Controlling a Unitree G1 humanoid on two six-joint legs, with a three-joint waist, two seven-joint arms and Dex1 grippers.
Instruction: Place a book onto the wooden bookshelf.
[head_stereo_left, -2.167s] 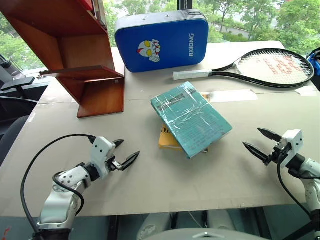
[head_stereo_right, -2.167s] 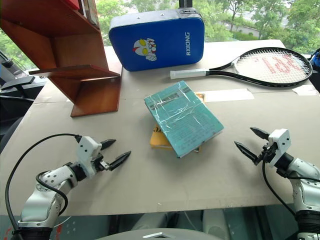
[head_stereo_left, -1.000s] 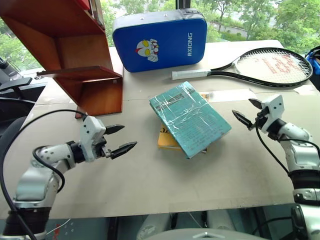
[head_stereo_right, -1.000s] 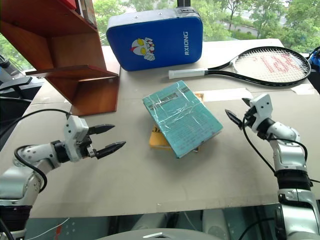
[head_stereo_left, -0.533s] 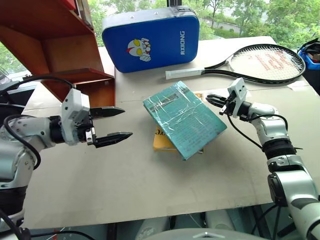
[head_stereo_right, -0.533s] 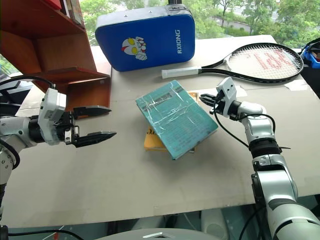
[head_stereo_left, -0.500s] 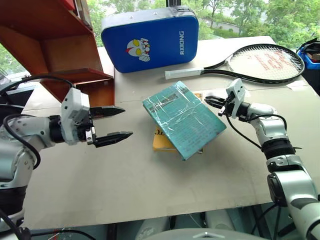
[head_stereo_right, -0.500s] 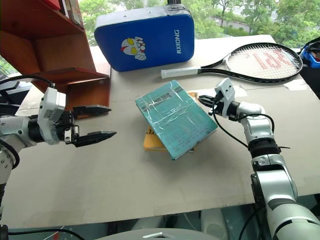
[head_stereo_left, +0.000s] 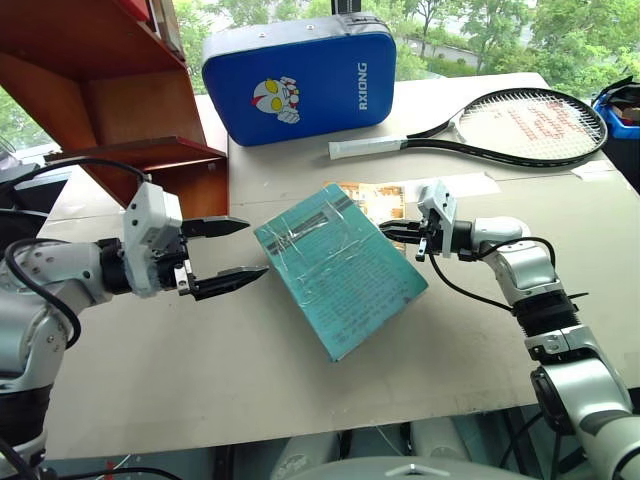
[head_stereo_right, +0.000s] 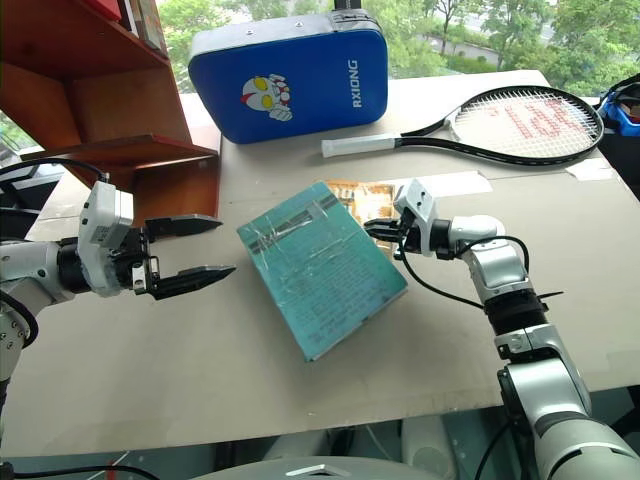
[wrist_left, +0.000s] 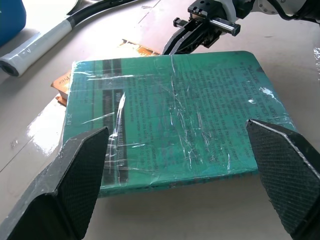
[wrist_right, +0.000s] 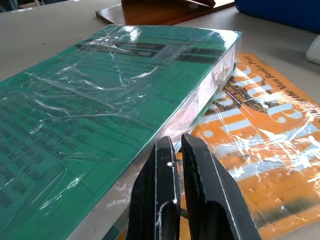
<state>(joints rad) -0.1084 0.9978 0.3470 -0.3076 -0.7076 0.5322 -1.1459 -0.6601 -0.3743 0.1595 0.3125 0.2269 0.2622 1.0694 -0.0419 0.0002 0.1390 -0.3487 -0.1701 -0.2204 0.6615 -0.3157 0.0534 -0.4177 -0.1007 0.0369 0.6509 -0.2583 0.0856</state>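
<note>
The job has barely begun. The teal-green book in crinkly clear plastic wrap (head_stereo_left: 338, 268) lies partly on top of an orange book in the middle of the frame, far from the reddish-brown wooden bookshelf (head_stereo_left: 110, 100) at the upper left. The right hand (head_stereo_left: 392, 231) is shut tight, its tips against the book's edge, holding nothing. The left hand (head_stereo_left: 232, 252) is wide open beside the book, empty. Lifting and shelving are not done yet.

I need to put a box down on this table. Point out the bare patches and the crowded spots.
Free: the near table strip below the book, and the right side between the right gripper and the racket. Crowded: the middle, where the open left gripper and shut right gripper flank the book; the back, with the wooden bookshelf and blue case.
</note>
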